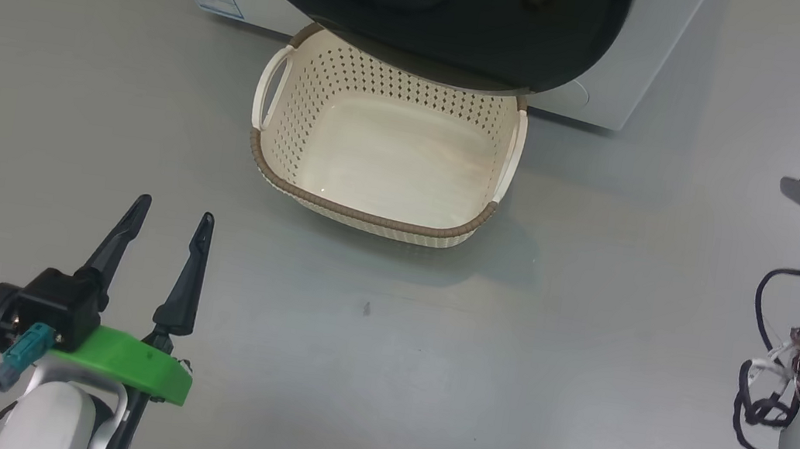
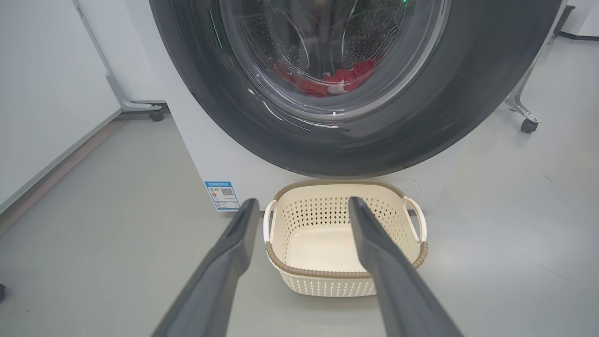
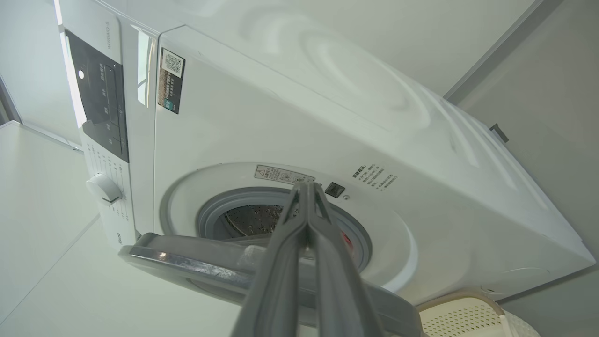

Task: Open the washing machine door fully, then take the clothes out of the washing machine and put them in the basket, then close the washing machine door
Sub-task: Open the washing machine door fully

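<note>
Here, glossy round door (image 1: pixel 473 39) overhangs perforated cream basket (image 1: pixel 403 88) with woven-look rim

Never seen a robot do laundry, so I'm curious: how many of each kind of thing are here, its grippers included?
Washing machine: 1
Basket: 1
Grippers: 2, the left gripper and the right gripper
Red clothes: 1 heap inside; pieces cannot be told apart
Total: 5, heap counted as one
</note>
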{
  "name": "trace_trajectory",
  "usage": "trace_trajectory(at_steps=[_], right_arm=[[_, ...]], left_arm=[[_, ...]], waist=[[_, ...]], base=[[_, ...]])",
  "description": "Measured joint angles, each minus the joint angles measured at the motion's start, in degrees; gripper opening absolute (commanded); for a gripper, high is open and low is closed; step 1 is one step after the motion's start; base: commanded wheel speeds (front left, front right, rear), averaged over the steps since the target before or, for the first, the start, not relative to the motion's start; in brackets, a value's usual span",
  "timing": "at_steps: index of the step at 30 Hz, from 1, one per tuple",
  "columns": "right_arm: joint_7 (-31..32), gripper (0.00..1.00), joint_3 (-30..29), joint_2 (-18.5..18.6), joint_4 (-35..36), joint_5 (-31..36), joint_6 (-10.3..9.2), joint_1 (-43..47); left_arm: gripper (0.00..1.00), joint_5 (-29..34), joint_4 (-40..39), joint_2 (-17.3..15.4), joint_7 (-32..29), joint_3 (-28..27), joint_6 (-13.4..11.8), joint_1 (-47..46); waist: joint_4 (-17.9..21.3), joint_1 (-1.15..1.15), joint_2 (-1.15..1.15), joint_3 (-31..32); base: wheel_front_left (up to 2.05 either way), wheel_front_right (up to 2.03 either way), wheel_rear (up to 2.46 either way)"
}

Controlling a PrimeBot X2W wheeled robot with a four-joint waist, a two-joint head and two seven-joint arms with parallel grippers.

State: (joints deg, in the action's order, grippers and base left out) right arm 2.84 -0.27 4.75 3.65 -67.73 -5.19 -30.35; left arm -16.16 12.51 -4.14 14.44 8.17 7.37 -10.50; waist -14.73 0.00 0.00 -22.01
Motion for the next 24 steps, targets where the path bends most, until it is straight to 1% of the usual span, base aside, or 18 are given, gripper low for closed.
trace_trajectory(at_steps=[2,5,10,11,15,19,24], right_arm=[[1.98,0.00,-0.19,-0.02,-0.46,-1.55,-0.65,-2.47],[4.58,0.00,-0.10,0.34,-1.96,-1.79,-1.47,-5.94],[8.58,0.00,-0.01,0.73,-4.83,-2.91,-1.66,-10.83],[9.20,0.00,-0.16,0.75,-5.54,-3.36,-2.04,-11.73],[11.45,0.00,-0.84,0.96,-8.59,-4.53,-2.04,-14.46],[13.83,0.00,-1.45,0.83,-11.22,-7.14,-2.05,-17.00],[16.13,0.00,-1.64,0.83,-14.46,-8.22,-2.07,-19.00]], left_arm=[[1.00,-0.25,-0.02,0.00,0.00,0.00,0.00,-0.33],[1.00,-0.49,-0.01,0.00,0.00,0.12,0.00,-0.73],[1.00,-0.74,-0.01,0.02,0.00,0.26,0.00,-1.29],[1.00,-0.97,0.00,0.02,0.00,0.32,0.00,-1.47],[1.00,-1.01,0.21,0.07,0.00,0.98,0.00,-2.20],[1.00,-1.57,0.43,0.09,0.00,1.09,0.00,-2.47],[1.00,-1.99,0.64,0.09,0.00,1.11,0.00,-2.75]], waist=[[-0.51,0.00,0.00,-0.52],[-1.16,0.00,0.00,-1.30],[-1.97,0.00,0.00,-2.57],[-2.09,0.00,0.00,-2.83],[-2.66,0.00,0.00,-3.70],[-3.27,0.00,0.00,-4.35],[-3.75,0.00,0.00,-4.77]], base=[[0.00,0.00,0.00],[0.00,0.00,0.00],[0.00,0.00,0.00],[0.00,0.00,0.00],[0.00,0.00,0.00],[0.00,0.00,0.00],[0.00,0.00,0.00]])
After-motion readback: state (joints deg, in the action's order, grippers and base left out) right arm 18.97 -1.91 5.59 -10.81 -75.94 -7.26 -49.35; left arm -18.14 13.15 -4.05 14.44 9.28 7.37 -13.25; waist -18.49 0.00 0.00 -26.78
